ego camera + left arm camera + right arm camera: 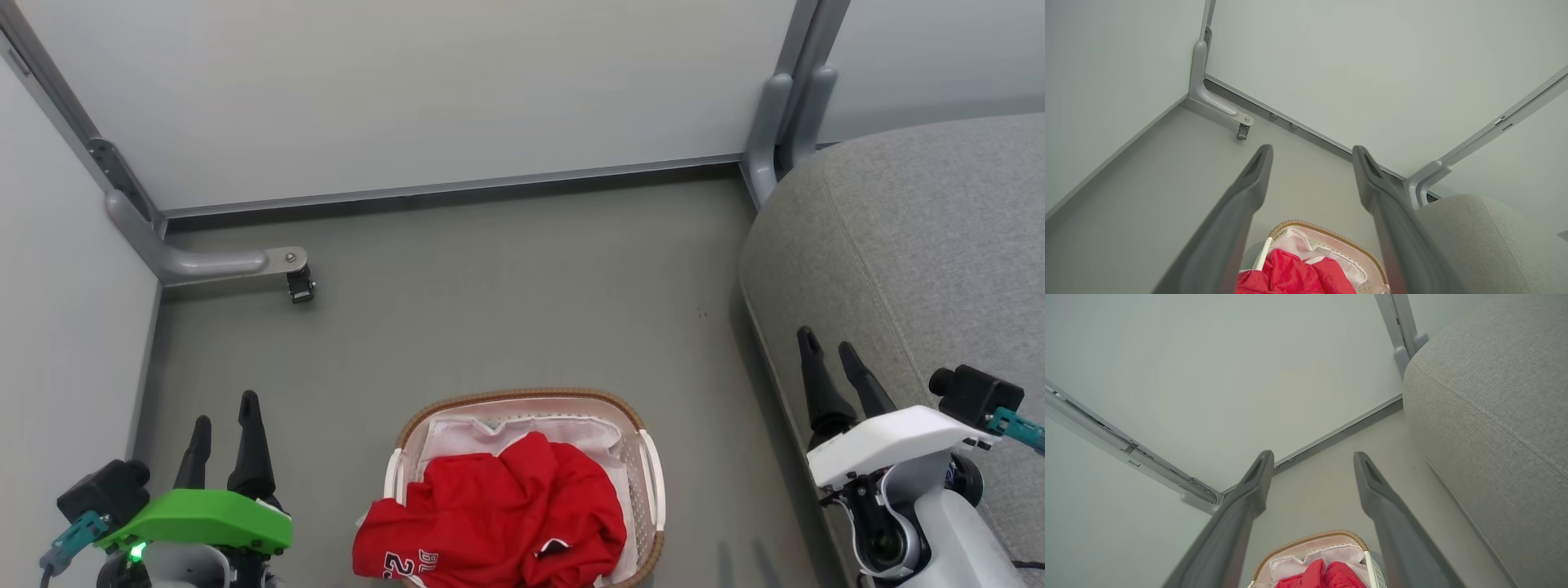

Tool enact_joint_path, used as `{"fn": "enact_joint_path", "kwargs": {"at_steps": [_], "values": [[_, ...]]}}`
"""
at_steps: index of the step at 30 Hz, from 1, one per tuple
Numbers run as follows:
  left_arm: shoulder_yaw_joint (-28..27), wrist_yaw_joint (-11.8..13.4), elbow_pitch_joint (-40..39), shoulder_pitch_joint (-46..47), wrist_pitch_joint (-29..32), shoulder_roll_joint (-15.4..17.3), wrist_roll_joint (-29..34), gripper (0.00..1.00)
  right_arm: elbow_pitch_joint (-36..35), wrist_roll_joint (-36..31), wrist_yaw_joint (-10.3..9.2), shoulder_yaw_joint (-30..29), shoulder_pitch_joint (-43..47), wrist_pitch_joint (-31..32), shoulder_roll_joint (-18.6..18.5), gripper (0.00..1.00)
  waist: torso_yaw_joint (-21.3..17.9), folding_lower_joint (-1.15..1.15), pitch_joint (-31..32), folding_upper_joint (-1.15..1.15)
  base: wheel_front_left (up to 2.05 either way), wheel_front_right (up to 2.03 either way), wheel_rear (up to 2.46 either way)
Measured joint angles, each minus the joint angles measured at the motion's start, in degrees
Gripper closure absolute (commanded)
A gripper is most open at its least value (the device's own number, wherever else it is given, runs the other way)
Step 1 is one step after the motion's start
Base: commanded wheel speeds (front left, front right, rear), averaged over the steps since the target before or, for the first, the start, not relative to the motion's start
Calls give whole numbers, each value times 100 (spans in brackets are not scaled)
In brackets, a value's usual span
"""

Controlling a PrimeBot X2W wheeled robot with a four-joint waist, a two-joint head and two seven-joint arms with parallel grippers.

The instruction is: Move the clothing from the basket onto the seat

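Head view: clothing (pixel 498 514) heaped in basket (pixel 522 396) on the floor (pixel 506 286), one edge spilling over its near-left rim; seat (pixel 914 245) at right. Left claw (pixel 226 408) and right claw (pixel 826 340) flank the basket, likely staged for reaching. Left wrist view: wide, empty. Right wrist view: wide, empty.

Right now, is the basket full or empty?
Partly full: crumpled red clothing lies heaped in the basket, spilling over its left rim.

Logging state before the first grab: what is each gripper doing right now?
Left gripper: open, holding nothing.
Right gripper: open, holding nothing.
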State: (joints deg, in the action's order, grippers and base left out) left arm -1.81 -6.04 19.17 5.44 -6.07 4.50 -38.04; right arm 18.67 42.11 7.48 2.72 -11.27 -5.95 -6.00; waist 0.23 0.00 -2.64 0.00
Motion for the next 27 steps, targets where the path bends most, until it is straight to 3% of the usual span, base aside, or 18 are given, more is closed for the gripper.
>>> {"fn": "enact_joint_path", "kwargs": {"at_steps": [27], "values": [[359, 352, 8, 16, -409, 145, 1628, 0, 213, -1958, 0, 178, -107, -408, -26, 0, -16, 0, -154, 0, 0, 0, 0]]}}
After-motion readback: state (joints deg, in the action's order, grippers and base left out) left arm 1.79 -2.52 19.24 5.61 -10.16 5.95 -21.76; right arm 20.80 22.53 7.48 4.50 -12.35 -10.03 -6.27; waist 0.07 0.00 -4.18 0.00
